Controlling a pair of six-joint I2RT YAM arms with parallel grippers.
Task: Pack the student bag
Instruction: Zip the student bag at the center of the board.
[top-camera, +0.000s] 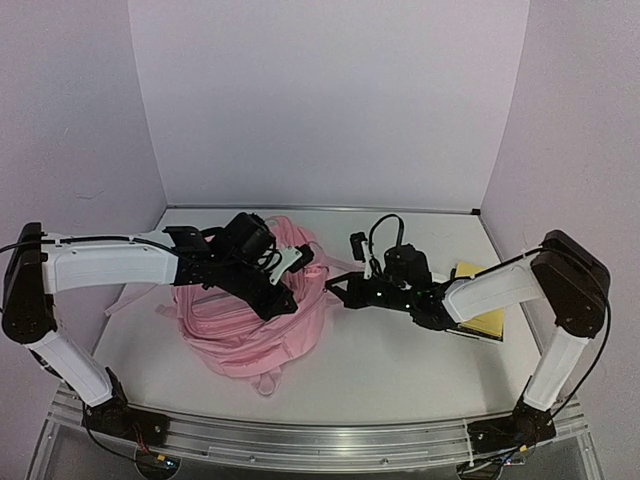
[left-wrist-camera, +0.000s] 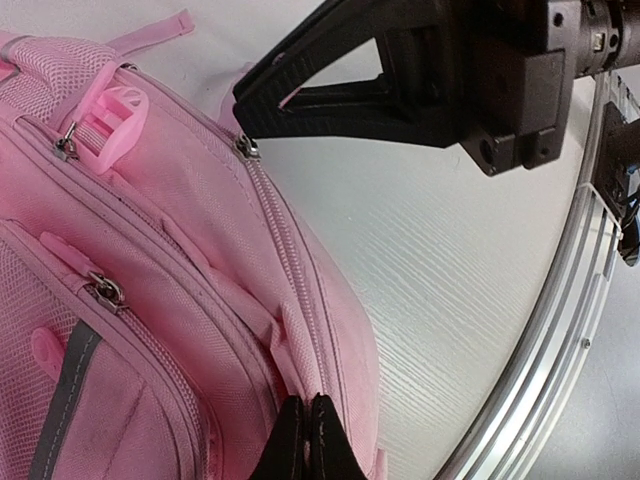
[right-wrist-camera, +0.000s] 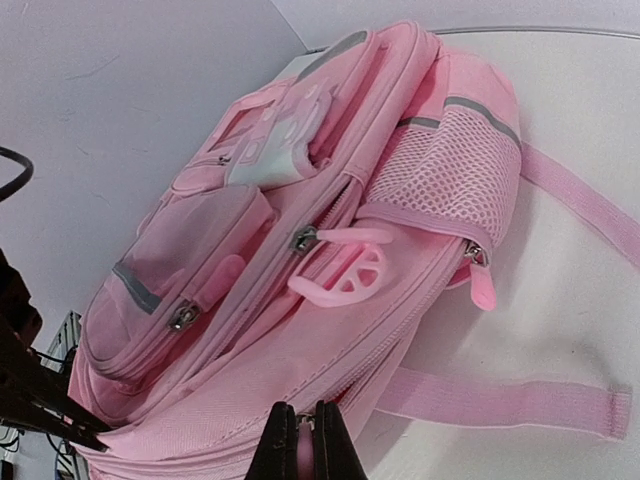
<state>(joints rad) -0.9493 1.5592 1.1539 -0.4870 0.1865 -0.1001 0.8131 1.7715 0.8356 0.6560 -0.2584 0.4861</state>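
Presently, on the white table (top-camera: 400, 350): one pink bag (top-camera: 250, 325), lying slumped left of centre with its front pockets uppermost.

Left pincer (left-wrist-camera: 305, 438): clenched on a fold of the bag's side seam, just beside a long zip.

Right pincer (right-wrist-camera: 300, 440): clenched on the pink pull tab of the long zip.

Bag fittings:
- one round pink buckle (right-wrist-camera: 345, 270)
- one mesh side pocket (right-wrist-camera: 440, 185) under a grey band
- several metal zip pulls
- a loose strap (right-wrist-camera: 500, 400) trailing flat on the table

One flat yellow pad (top-camera: 488, 320): far right, partly under the right arm, apart from the bag.
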